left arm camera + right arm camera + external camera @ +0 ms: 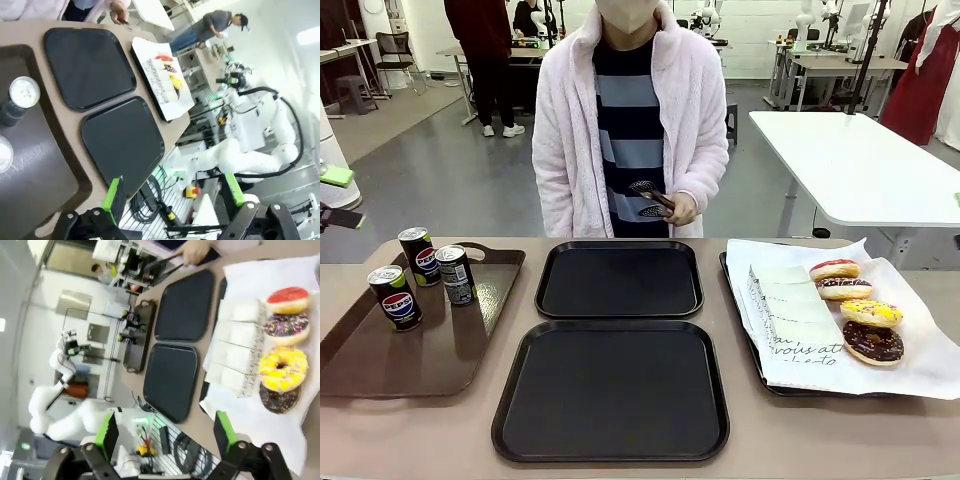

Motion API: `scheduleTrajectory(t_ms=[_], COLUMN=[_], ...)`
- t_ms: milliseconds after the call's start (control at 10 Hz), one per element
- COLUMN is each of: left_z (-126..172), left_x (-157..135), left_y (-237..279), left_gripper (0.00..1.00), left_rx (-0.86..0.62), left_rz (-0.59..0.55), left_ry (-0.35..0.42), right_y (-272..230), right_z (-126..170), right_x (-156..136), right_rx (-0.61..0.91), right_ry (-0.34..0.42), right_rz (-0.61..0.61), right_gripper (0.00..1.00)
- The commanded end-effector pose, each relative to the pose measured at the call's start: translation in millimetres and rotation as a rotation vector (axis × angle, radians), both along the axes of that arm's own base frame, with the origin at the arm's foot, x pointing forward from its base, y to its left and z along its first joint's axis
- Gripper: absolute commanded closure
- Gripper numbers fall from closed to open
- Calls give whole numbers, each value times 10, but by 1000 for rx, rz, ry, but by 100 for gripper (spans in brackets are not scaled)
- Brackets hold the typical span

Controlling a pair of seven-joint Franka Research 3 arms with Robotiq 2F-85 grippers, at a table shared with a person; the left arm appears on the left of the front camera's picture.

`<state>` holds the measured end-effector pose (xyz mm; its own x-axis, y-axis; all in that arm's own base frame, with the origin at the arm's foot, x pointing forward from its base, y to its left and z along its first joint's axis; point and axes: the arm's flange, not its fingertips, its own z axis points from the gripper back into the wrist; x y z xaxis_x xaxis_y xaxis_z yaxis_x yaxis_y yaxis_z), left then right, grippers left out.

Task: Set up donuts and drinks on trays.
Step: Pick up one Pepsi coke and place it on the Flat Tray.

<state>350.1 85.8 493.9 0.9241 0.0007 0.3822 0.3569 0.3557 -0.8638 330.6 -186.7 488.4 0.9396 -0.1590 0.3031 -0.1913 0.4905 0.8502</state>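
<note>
1. The worktop (770, 440) carries four trays. The two black ones sit in the middle, the far tray (620, 280) just behind the near tray (610, 390), their edges close but apart
2. At the left lies a glossy brown tray (410, 350) with handles. Three cans (418, 255) stand upright on its far part: two side by side farther back, and one nearer and more to the left
3. At the right is a lined tray (744, 312), covered by white paper (920, 350) that spills over its rim
4. Four donuts (871, 313) lie on the paper in a line running far to near, close together: red-iced, chocolate with sprinkles, yellow, then dark chocolate nearest
5. Just left of the donuts, white sleeves (790, 310) lie overlapped in a row, and the nearest one bears script print
6. A person (630, 120) in a pale fleece coat stands at the far side, behind the far tray. One hand (682, 208) holds black tongs (648, 198) at waist height, above the worktop's far edge
7. The left tool (172, 200) hangs over the near left of the worktop, its green-padded fingers spread wide. The brown tray and the near tray lie below and beyond it
8. The right tool (165, 435) hangs over the near right, fingers likewise wide apart, looking down on the donuts, the sleeves and both black trays
</note>
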Motion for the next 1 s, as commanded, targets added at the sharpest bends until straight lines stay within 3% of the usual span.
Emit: scheduleTrajectory(t_ms=[0, 200, 500, 600, 700, 800, 900], left_z=[-151, -272, -382, -382, -411, -411, -411], left_x=[136, 96, 81, 69, 29, 29, 29], left_y=[254, 546, 860, 916, 828, 828, 828], left_gripper=[0, 0, 0, 0, 0, 0, 0], left_rx=[-64, -78, -80, -50, -69, -69, -69], left_rz=[-5, 52, 108, 149, 98, 98, 98], left_ry=[34, 62, 88, 107, 111, 111, 111], right_y=[-352, -789, -1074, -1097, -974, -1058, -1058], right_z=[-162, -344, -392, -372, -296, -430, -430], right_x=[173, 130, 7, -24, -35, -78, -78], right_rx=[35, 97, 154, 148, 99, 142, 142], right_ry=[59, 104, 117, 111, 24, 138, 138], right_rz=[8, 4, 12, -9, -11, -2, -2], right_gripper=[0, 0, 0, 0, 0, 0, 0])
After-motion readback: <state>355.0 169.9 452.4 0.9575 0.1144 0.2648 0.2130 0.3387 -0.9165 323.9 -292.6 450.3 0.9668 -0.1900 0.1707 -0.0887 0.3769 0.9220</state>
